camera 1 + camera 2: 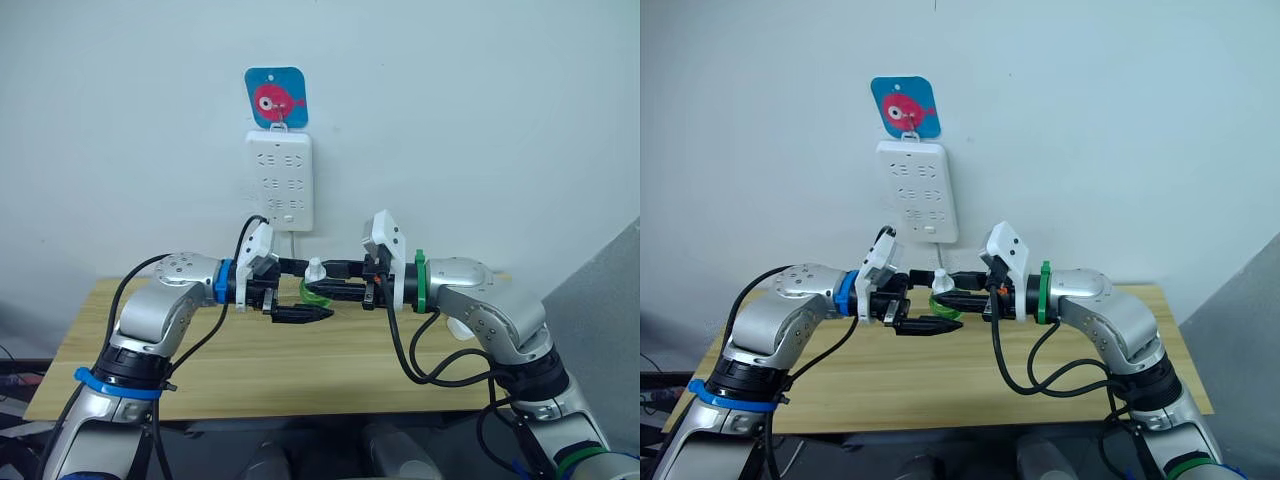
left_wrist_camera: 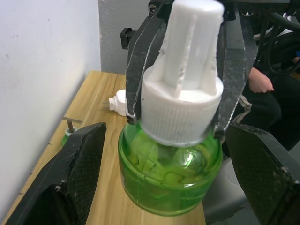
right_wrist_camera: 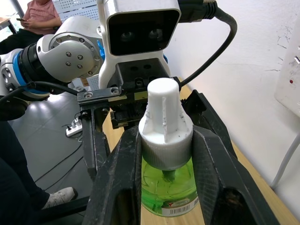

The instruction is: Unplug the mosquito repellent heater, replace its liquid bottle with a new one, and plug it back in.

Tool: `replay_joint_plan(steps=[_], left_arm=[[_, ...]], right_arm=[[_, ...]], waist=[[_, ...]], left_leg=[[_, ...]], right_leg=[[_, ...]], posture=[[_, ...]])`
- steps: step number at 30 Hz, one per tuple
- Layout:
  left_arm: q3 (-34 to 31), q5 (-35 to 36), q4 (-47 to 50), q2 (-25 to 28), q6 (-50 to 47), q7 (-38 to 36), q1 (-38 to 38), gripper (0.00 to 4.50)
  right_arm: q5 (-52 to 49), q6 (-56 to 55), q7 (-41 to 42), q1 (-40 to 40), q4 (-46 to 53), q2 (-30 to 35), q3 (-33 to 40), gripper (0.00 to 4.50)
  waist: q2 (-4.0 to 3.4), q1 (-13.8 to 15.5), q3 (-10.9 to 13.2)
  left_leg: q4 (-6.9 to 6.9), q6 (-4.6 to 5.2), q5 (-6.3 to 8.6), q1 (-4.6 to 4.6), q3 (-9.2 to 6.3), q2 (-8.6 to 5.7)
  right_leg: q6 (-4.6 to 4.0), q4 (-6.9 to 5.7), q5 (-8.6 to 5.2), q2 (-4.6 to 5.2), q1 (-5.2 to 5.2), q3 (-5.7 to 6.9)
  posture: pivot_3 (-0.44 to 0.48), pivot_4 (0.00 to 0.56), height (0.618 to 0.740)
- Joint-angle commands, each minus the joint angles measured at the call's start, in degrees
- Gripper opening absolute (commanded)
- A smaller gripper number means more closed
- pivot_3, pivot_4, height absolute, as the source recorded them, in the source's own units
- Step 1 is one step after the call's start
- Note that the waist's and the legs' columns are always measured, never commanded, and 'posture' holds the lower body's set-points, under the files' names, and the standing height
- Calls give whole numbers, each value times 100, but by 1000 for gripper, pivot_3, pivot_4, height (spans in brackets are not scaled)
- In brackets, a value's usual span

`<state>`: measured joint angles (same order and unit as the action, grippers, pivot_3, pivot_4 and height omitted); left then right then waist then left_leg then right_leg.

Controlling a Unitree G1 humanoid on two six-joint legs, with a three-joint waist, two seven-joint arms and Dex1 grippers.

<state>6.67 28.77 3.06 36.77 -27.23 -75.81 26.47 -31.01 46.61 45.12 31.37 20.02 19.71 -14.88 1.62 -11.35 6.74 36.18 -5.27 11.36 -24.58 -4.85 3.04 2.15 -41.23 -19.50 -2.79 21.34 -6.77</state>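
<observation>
A: Where is the new bottle (image 3: 168,185)?

B: Up in the air above the wooden table (image 1: 330,375), between the 2 arms, in front of the white power strip (image 1: 280,181) on the wall. It is green and translucent, with its white screw cap (image 2: 183,101) on.

A: Who has hold of it?

B: The right gripper (image 3: 167,154). Its 2 black fingers are closed against the cap's ribbed collar, 1 on each side, and the green body hangs below them.

A: And the left gripper (image 2: 166,183)?

B: Spread wide. Its 2 fingers (image 2: 77,164) stand on either side of the green body with a clear gap on both sides, so it grips nothing.

A: The other task things?

B: In the left wrist view, the white heater (image 2: 117,102) lies on the table by the wall, unplugged, and the capless bottle (image 2: 69,133) with its dark wick stands near it, closer to the wall.

A: Anyone else there?

B: A seated person's hand (image 2: 262,83) beyond the table, and a person in a pink top (image 3: 41,15) in the background.
</observation>
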Motion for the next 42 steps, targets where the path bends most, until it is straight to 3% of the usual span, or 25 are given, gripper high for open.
replay_joint_plan(steps=[1,6,18,22,27,32,37,42], left_arm=[[21,-10,155,63,85,-84,24,3616],[50,-138,71,124,217,-131,-14,2286],[33,-94,143,72,246,-106,-59,2284],[73,-57,198,98,253,-238,-54,2284],[180,-25,333,148,251,-474,-79,2284],[159,-4,394,45,270,-389,-115,2284],[125,-58,368,-58,422,-203,-253,2284],[-42,-129,100,-304,671,236,-349,2284]], right_arm=[[-158,-49,28,24,260,-16,97,1102],[-226,-28,17,27,284,-37,140,1102],[-393,-141,167,7,316,-109,155,1102],[-305,-442,955,200,150,181,-129,1102],[-24,-1055,2506,931,-652,618,-626,1102],[85,-1159,2986,1246,-1092,801,-640,1102],[243,-1268,2495,923,-888,930,-229,2751],[137,-1054,1875,276,-176,1338,490,2795]], waist=[[0,0,-4],[0,-2,-8],[1,-2,-10],[1,0,-10],[0,-3,-10],[0,2,-10],[0,10,-10],[0,17,-10]], left_leg=[[0,0,-1,1,0,-2],[0,-1,-4,1,-3,-7],[0,0,-7,1,-7,-16],[0,0,-7,1,-7,-19],[0,2,-9,19,-6,-23],[-5,4,-9,28,-7,-22],[-5,3,-9,26,-9,-24],[-2,3,-9,24,-9,-28]], right_leg=[[0,-1,0,1,-1,-1],[0,-3,0,5,-2,-1],[0,-4,0,10,-3,1],[0,-4,0,12,-4,1],[1,-4,0,14,-21,1],[2,-5,-1,14,-27,2],[1,-4,0,17,-28,3],[2,-4,-1,21,-30,2]], posture=[[-159,25,740],[-161,25,740],[-157,31,740],[-158,32,740],[-155,36,740],[-134,40,740],[-155,41,740],[-175,48,740]])
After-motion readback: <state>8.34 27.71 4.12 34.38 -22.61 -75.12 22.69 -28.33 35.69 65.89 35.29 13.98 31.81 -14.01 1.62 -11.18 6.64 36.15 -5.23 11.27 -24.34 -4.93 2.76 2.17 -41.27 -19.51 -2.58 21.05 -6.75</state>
